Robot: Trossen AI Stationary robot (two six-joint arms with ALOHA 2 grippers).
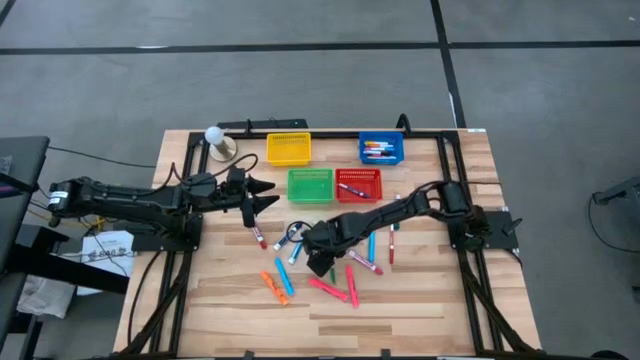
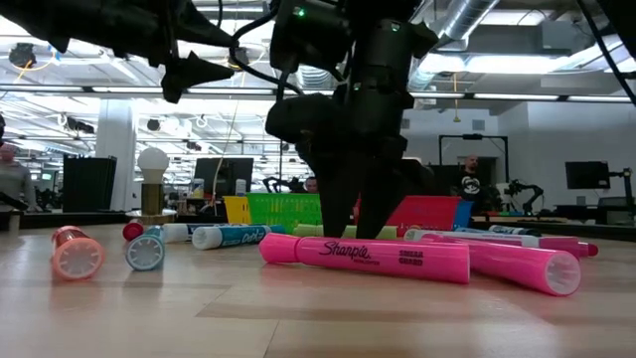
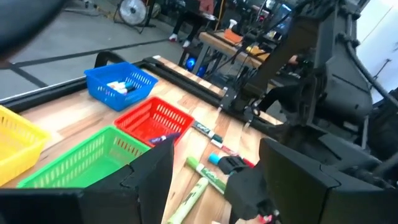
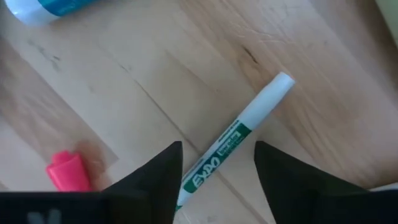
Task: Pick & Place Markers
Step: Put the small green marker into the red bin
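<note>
Loose markers lie scattered on the wooden table [image 1: 420, 300]: pink [image 1: 328, 289], orange [image 1: 270, 287], blue [image 1: 284, 277] and red [image 1: 392, 243] ones. My right gripper [image 1: 322, 248] points down among them. It is open, with a finger on either side of a green-and-white Expo marker [image 4: 239, 134] lying flat on the wood. Whether a finger touches it, I cannot tell. In the low view it [image 2: 356, 229] stands just behind a pink Sharpie highlighter [image 2: 363, 257]. My left gripper [image 1: 272, 194] hangs open above the table beside the green basket [image 1: 310, 184], holding nothing.
Four mesh baskets stand at the far side: yellow [image 1: 288, 148], blue [image 1: 381, 148] with markers in it, green, and red [image 1: 359, 184] with a marker. A white bulb on a round base [image 1: 215, 140] stands at the far left. A black frame [image 1: 450, 170] edges the table.
</note>
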